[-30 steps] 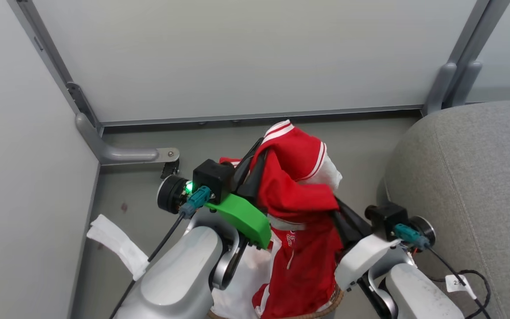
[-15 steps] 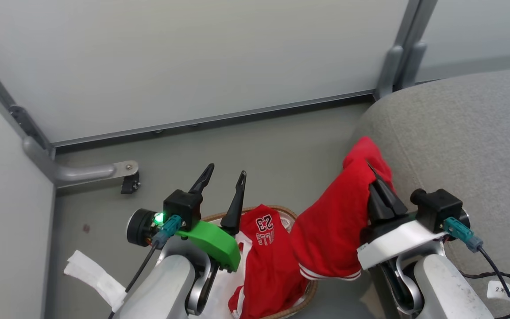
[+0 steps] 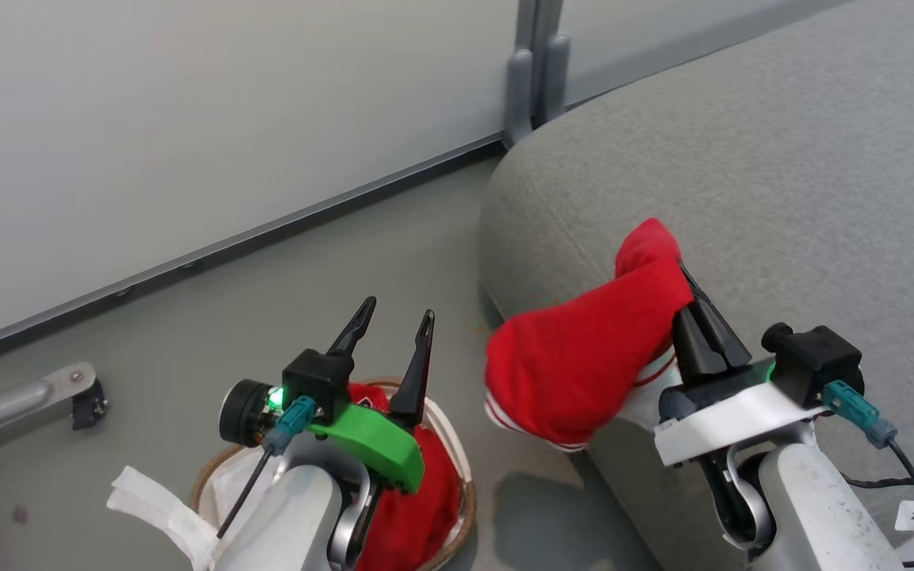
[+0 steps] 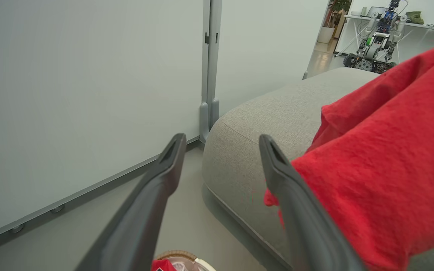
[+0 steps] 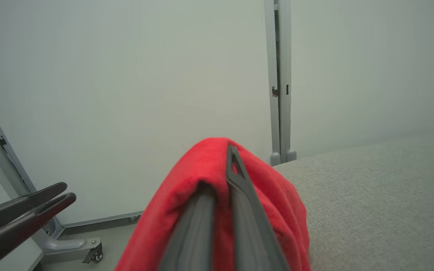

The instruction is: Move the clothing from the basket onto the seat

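Left fingers (image 3: 417,365) apart — right fingers (image 3: 703,335) together.

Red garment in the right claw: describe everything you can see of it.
The red garment is soft, fuzzy-looking cloth with white striped trim at its lower hem. Bunched, it is pinched near its top by the shut right claw and droops over the seat's rounded edge. Whether it touches the seat is unclear.

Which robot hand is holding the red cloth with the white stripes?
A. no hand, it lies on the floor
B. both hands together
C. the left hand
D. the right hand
D: the right gripper has its two dark fingers shut on the red garment with white striped trim at the edge of the large grey fabric couch, while the left gripper stands open and empty above the oval white basket with a brown woven rim.
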Robot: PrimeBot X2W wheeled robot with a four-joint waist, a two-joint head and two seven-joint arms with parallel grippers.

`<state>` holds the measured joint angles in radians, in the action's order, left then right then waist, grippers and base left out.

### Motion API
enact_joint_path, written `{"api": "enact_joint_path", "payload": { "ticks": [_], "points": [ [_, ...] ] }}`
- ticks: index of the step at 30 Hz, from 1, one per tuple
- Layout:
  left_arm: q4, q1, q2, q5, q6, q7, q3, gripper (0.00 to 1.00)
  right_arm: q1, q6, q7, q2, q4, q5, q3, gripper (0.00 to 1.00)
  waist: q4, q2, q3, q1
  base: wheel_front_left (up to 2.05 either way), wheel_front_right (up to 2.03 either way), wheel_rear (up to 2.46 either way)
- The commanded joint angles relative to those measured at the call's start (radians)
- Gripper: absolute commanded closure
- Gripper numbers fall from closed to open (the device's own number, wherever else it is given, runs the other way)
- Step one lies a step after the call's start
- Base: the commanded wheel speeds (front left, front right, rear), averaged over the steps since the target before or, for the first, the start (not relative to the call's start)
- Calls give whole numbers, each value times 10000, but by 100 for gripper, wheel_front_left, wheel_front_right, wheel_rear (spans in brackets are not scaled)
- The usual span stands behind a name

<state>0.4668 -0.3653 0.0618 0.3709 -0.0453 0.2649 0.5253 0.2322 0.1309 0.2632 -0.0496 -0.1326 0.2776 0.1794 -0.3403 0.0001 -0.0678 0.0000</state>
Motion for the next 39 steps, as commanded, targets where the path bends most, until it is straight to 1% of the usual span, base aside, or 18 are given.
{"api": "enact_joint_path", "payload": {
  "ticks": [1,7,9,13,20,25,30,34,39],
  "points": [
    [4,134,-3,-70,-77,-9,-54,0,4,-3,23,-28,116,-29,-61,100,-1098,-1,-198,0,0,0,0],
    [-58,243,-72,-239,-209,-9,-96,0,211,-3,23,-25,339,-371,-628,100,-1664,-1,-353,0,0,0,0],
    [-106,247,-80,-255,-231,-9,-42,0,335,-3,23,-34,372,-567,-803,100,-1725,-1,-466,0,0,0,0],
    [-236,120,-83,-246,-272,-9,189,0,815,-5,23,-422,451,-872,-1125,100,-1661,-1,-841,0,0,0,0],
    [-149,-435,-77,-541,-425,-9,569,0,2340,-5,23,-1301,245,-1262,-1769,100,-1199,-1,-1887,0,0,0,0],
    [-111,-917,-40,-828,-590,-9,704,0,3848,-5,23,-1912,-373,-1649,-2324,100,-739,-1,-2847,0,0,0,0],
    [-191,-1426,26,-1059,-697,-9,919,0,5168,-5,21,-2445,-1382,-1909,-2855,100,-306,-1,-3673,0,0,0,0],
    [-274,-1832,47,-1121,-768,-9,1111,0,6079,-5,23,-2692,-2198,-2297,-3231,100,26,-1,-4272,0,0,0,0],
    [-243,-2220,110,-1090,-817,-9,1308,0,6799,-6,21,-2658,-3097,-2867,-3799,100,363,-1,-4804,0,0,0,0]
  ]
}}
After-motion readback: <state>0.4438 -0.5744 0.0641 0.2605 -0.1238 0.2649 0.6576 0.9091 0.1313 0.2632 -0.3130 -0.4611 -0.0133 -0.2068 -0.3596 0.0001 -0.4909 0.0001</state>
